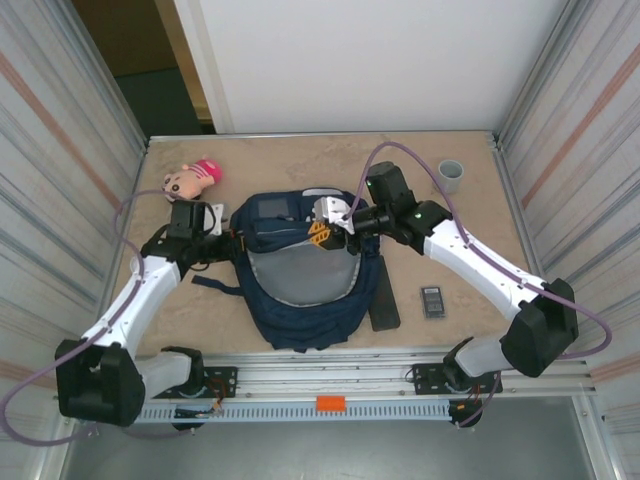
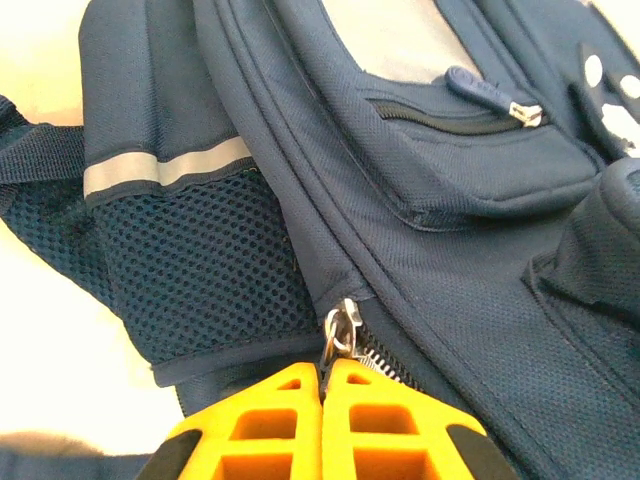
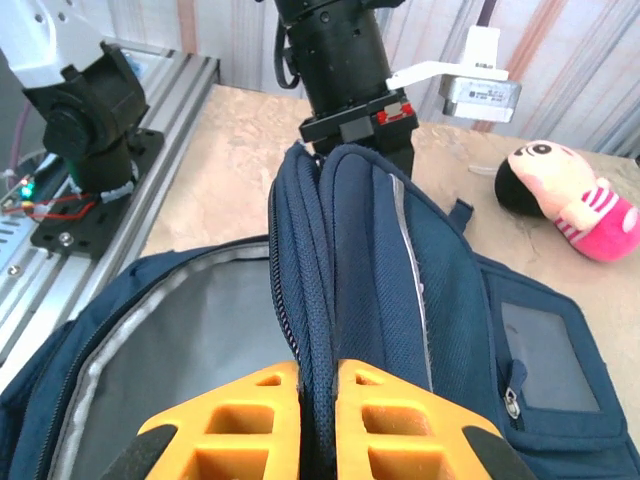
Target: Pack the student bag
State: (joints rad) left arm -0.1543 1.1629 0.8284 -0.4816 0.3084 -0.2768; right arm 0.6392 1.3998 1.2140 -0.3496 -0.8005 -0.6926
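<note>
No lettering, brand or number is legible anywhere. White patches (image 2: 594,69) on the large navy blue fabric backpack (image 2: 450,250), upper right of the left wrist view, are too blurred to make out. At lower right of the overhead view, a small dark rectangular device (image 1: 432,300) lies on the beige worktop (image 1: 470,330), its face too small to read. Any marking on the orange tag (image 1: 330,403) on the metal rail (image 1: 400,385), bottom centre, cannot be read.
</note>
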